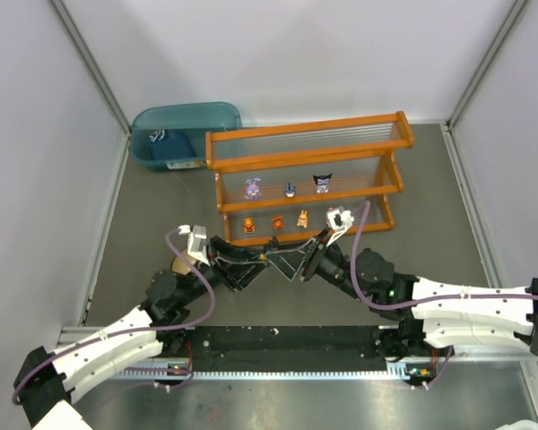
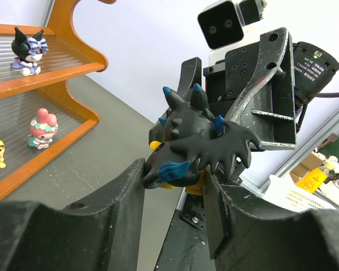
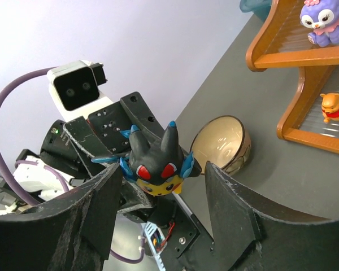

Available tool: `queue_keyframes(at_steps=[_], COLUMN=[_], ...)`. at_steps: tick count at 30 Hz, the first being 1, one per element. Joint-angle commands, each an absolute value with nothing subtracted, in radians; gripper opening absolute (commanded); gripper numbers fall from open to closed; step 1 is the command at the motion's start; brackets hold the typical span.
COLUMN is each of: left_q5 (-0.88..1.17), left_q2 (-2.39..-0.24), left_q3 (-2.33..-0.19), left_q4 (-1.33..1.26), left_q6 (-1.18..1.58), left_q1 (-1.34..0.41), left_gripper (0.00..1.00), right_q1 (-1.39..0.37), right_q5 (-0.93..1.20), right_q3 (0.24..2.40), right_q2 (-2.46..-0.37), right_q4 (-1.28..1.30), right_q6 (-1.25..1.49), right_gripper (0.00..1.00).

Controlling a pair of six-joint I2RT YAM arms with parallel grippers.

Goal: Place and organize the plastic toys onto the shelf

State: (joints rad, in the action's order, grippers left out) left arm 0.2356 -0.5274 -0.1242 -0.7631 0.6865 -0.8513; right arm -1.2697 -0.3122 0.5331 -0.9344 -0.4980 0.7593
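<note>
My left gripper is shut on a black winged toy with blue spikes and a yellow face, held above the table in front of the shelf. My right gripper is open, its fingers standing either side of that toy. In the top view the two grippers meet at the toy. On the middle tier stand a purple bunny, a small dark-blue toy and a black one. Three orange ones and a pink one stand on the lower tier.
A tan round bowl sits on the table by the left arm, partly hidden in the top view. A teal bin with a dark object inside stands at the shelf's back left. Grey walls close in both sides.
</note>
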Motion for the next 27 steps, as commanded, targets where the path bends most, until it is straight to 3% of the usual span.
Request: queue_keyframes(at_steps=[1,6,10,11,13,15,17,18,20,22,25,27], left_q5=[0.250,0.255,0.255,0.253,0.252,0.249,0.242,0.238,0.233,0.229,0.230,0.232], left_q2=[-0.534,-0.535,-0.532,-0.532,-0.532,-0.531,-0.528,-0.526,-0.525,-0.514,-0.488,-0.465], left_q3=[-0.129,-0.126,-0.121,-0.121,-0.120,-0.118,-0.115,-0.115,-0.112,-0.109,-0.100,-0.095], left_q4=[-0.848,-0.853,-0.856,-0.856,-0.856,-0.856,-0.854,-0.851,-0.841,-0.825,-0.793,-0.775], left_q6=[0.696,0.698,0.701,0.701,0.701,0.701,0.704,0.704,0.706,0.706,0.703,0.699], left_q1=[-0.848,-0.847,-0.848,-0.847,-0.848,-0.847,-0.848,-0.848,-0.847,-0.847,-0.847,-0.847], left_gripper=[0.00,0.00,0.00,0.00,0.00,0.00,0.12,0.38,0.56,0.84,0.96,0.99], right_q1=[-1.284,-1.282,-1.284,-1.282,-1.282,-1.282,-1.282,-1.282,-1.282,-1.284,-1.281,-1.270], right_q5=[-0.302,-0.298,-0.291,-0.290,-0.285,-0.278,-0.270,-0.267,-0.284,-0.308,-0.386,-0.445], right_q3=[0.592,0.594,0.597,0.598,0.607,0.615,0.618,0.618,0.618,0.615,0.592,0.571], right_q2=[-0.953,-0.968,-0.977,-0.979,-0.983,-0.989,-0.992,-0.991,-0.973,-0.948,-0.868,-0.789], right_q4=[-0.557,-0.572,-0.577,-0.575,-0.560,-0.554,-0.555,-0.554,-0.536,-0.506,-0.424,-0.343], right_q6=[0.744,0.746,0.747,0.749,0.752,0.753,0.752,0.747,0.739,0.729,0.704,0.675], right_gripper=[0.58,0.47,0.29,0.14,0.01,0.00,0.00,0.00,0.00,0.00,0.00,0.00])
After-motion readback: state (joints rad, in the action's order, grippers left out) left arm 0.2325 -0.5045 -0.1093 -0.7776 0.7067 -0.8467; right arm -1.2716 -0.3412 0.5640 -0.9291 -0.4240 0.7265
